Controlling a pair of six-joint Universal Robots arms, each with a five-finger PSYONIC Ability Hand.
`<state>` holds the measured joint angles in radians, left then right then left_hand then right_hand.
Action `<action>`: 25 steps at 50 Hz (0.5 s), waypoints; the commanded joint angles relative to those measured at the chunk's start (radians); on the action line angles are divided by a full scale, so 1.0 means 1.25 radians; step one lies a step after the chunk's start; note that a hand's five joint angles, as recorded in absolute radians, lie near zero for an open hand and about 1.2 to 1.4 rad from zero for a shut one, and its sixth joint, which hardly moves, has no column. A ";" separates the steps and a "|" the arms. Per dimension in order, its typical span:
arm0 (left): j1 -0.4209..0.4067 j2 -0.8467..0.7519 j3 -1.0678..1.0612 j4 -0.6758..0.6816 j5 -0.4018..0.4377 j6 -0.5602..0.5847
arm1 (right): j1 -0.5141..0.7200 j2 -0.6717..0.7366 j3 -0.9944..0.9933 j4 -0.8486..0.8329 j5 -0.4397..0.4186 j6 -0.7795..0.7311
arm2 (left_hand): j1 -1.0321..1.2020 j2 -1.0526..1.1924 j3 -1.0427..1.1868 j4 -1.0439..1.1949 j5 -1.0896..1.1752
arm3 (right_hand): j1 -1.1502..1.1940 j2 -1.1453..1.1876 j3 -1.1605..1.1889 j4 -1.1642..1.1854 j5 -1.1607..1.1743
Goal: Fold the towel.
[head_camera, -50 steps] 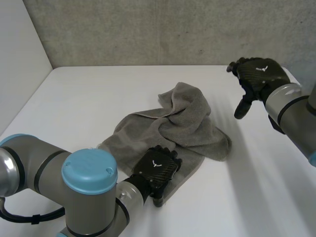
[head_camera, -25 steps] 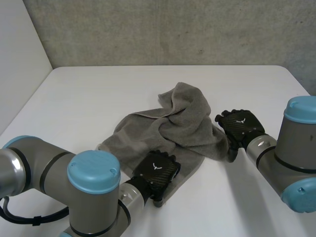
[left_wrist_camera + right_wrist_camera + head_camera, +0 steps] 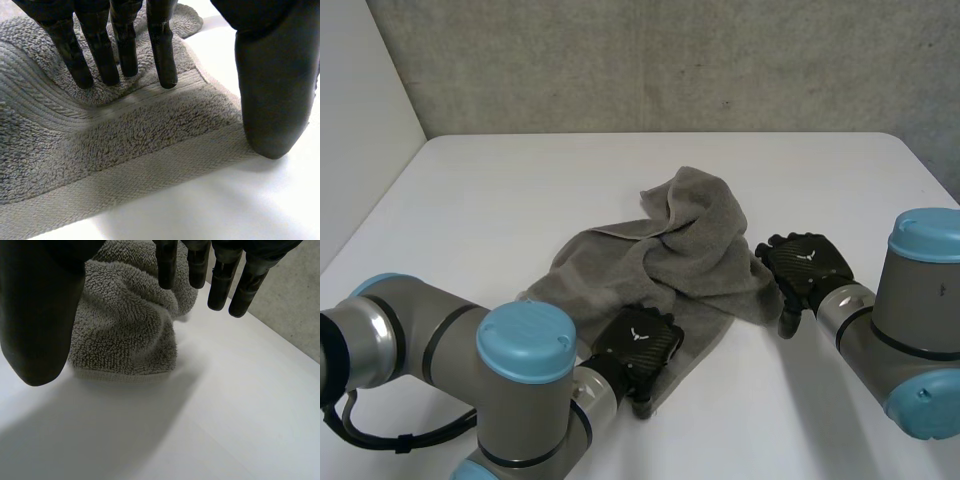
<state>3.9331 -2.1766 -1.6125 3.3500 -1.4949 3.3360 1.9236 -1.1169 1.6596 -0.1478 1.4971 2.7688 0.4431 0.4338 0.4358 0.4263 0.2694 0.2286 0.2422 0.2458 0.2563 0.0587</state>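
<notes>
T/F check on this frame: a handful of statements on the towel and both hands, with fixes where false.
1. The left hand has straight fingers pressing on the towel at its near corner. True.
2. The towel lies flat and fully spread. False: it is bunched, with folds heaped in the middle.
3. The right hand is curled round the towel. False: its fingers are straight, at the towel's right end, holding nothing.
4. The left hand's thumb is off the cloth, on the white table beside the corner. True.
</notes>
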 commanded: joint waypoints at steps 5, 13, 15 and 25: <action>0.000 -0.015 0.014 0.000 -0.017 0.000 | 0.000 0.000 0.006 0.000 0.000 -0.001 | 0.016 0.023 0.022 0.029 0.015 | -0.043 -0.054 -0.057 -0.065 -0.047; 0.001 -0.014 0.021 0.015 -0.039 0.000 | 0.001 0.001 0.009 -0.001 0.000 -0.001 | 0.063 0.070 0.069 0.076 0.062 | -0.043 -0.054 -0.057 -0.065 -0.047; 0.002 -0.014 0.022 0.023 -0.046 0.000 | 0.001 0.001 0.010 -0.001 0.000 -0.002 | 0.082 0.089 0.087 0.095 0.081 | -0.043 -0.054 -0.057 -0.065 -0.047; 0.006 -0.014 0.032 0.035 -0.048 0.000 | 0.002 0.001 0.012 -0.001 0.000 -0.002 | 0.225 0.232 0.231 0.238 0.224 | -0.043 -0.054 -0.057 -0.065 -0.047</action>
<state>3.9380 -2.1935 -1.5782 3.3870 -1.5557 3.3368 1.9253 -1.1152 1.6734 -0.1488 1.4972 2.7661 0.6608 0.6664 0.6618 0.6623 0.4778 0.2285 0.2422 0.2458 0.2563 0.0587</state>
